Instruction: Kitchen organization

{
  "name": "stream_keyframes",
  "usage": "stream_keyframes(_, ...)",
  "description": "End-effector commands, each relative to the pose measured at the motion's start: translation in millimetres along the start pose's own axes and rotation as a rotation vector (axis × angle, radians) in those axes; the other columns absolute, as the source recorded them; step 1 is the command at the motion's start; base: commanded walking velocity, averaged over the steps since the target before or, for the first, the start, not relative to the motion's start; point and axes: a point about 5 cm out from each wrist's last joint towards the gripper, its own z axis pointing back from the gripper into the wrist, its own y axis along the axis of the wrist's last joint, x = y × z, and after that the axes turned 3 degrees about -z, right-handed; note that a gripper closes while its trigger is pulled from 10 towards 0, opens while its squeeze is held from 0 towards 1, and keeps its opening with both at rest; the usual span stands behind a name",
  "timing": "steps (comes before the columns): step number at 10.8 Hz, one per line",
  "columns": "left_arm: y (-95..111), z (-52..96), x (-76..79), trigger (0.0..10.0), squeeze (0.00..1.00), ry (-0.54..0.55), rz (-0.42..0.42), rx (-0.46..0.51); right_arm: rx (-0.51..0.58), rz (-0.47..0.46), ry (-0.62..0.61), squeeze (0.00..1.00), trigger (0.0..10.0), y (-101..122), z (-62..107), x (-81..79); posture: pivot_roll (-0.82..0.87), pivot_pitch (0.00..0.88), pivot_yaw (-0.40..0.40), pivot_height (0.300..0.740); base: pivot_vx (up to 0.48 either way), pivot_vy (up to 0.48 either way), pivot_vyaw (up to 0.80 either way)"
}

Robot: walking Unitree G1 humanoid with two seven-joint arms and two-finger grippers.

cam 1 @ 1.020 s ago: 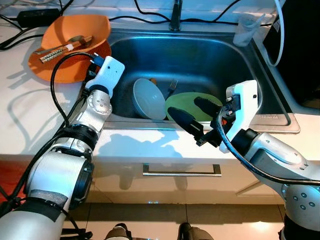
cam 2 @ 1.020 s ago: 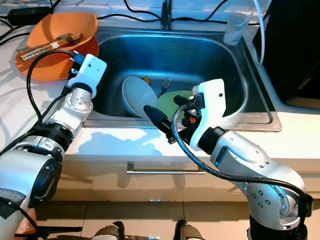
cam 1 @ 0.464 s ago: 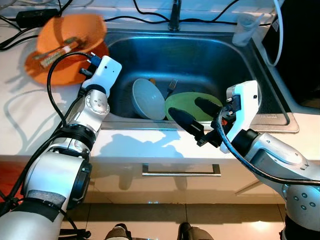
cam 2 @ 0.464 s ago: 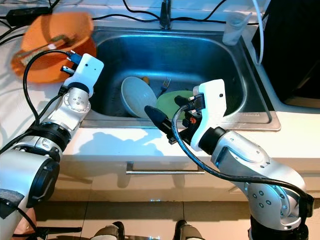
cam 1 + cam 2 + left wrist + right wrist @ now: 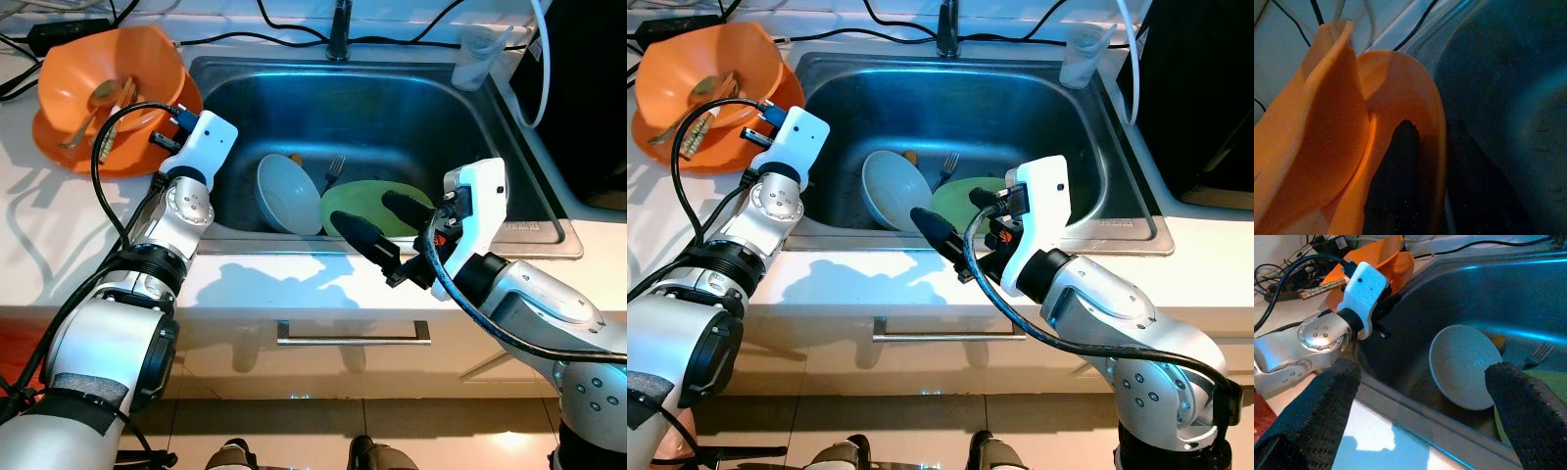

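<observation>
change: orange bowl (image 5: 103, 93) has tipped up and slid toward 9 o'clock across the counter (image 5: 39, 245) since a second ago, utensils (image 5: 98, 113) now slumped inside it
left gripper (image 5: 1422, 161): clamped on the orange plate (image 5: 1400, 98) rim, one finger each side, bowl sitting right on that plate
right gripper (image 5: 377, 225): fingers spread wide, holding nothing, hovering over the sink (image 5: 392, 108) front edge
sink stuff: grey bowl (image 5: 289, 194) at 10 o'clock of the right gripper, green plate (image 5: 362, 201) just under it, fork (image 5: 335, 168) behind
</observation>
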Motion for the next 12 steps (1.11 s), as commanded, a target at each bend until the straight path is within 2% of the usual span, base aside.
stream_keyframes(1, -41, 13.8, 15.0, 10.0, 0.0, -0.05, -0.025, -0.156, -0.004, 0.0, -0.002, 0.0, 10.0, 0, 1.7, 1.3, -0.11, 0.209, -0.026, 0.74, 0.0, 0.0, 0.0)
stream_keyframes(5, -53, 15.9, 10.3, 10.0, 0.0, -0.045, -0.006, -0.204, -0.005, -0.001, -0.001, 0.0, 10.0, -1, 0.9, 2.0, -0.09, 0.209, -0.024, 0.74, 0.0, 0.0, 0.0)
stream_keyframes(8, -62, 15.2, -6.3, 10.0, 0.0, 0.012, -0.007, -0.22, -0.006, -0.005, 0.003, 0.0, 10.0, -2, 0.0, 2.6, -0.08, 0.209, -0.026, 0.74, 0.0, 0.0, 0.0)
stream_keyframes(11, -58, 10.6, -23.5, 10.0, 0.0, 0.072, 0.013, -0.191, -0.006, -0.007, 0.011, 0.0, 10.0, -3, -2.9, 3.6, -0.07, 0.202, -0.032, 0.74, 0.0, 0.0, 0.0)
stream_keyframes(12, -58, 10.2, -24.5, 10.0, 0.0, 0.074, 0.014, -0.19, -0.007, -0.007, 0.011, 0.0, 10.0, -3, -3.1, 3.7, -0.07, 0.202, -0.032, 0.74, 0.0, 0.0, 0.0)
